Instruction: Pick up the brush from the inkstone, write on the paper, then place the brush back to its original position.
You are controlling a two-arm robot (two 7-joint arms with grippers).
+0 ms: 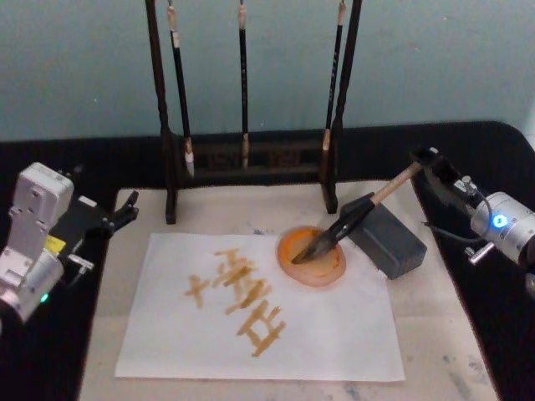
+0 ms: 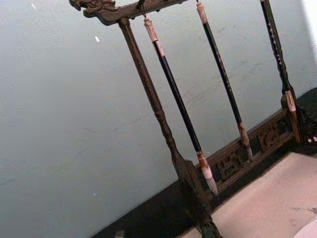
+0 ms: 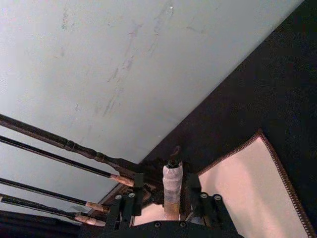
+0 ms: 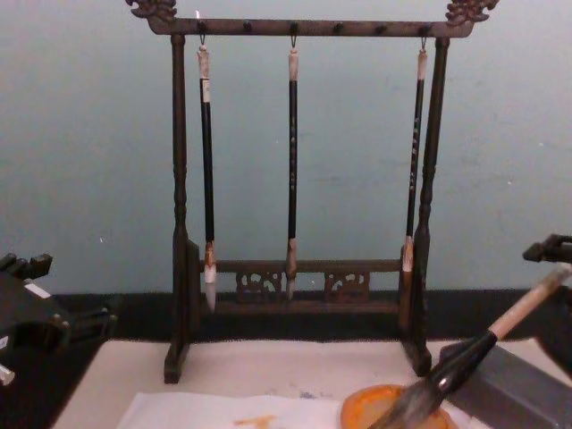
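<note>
Brush (image 1: 353, 217) points its handle at right gripper (image 1: 425, 159)
It slants up from dish (image 1: 330, 274); whether the gripper holds it cannot be told. Left gripper (image 1: 117, 215) is parked, farther.

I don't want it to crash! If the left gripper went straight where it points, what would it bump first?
Probably the brush stand's left post: the left gripper points toward it, and its wrist view faces that post. Depth is unclear, so it might miss.

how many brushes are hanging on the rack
3 on the rack: left brush, middle brush, right brush. None seems hidden. The thick brush leans apart on the inkstone.
</note>
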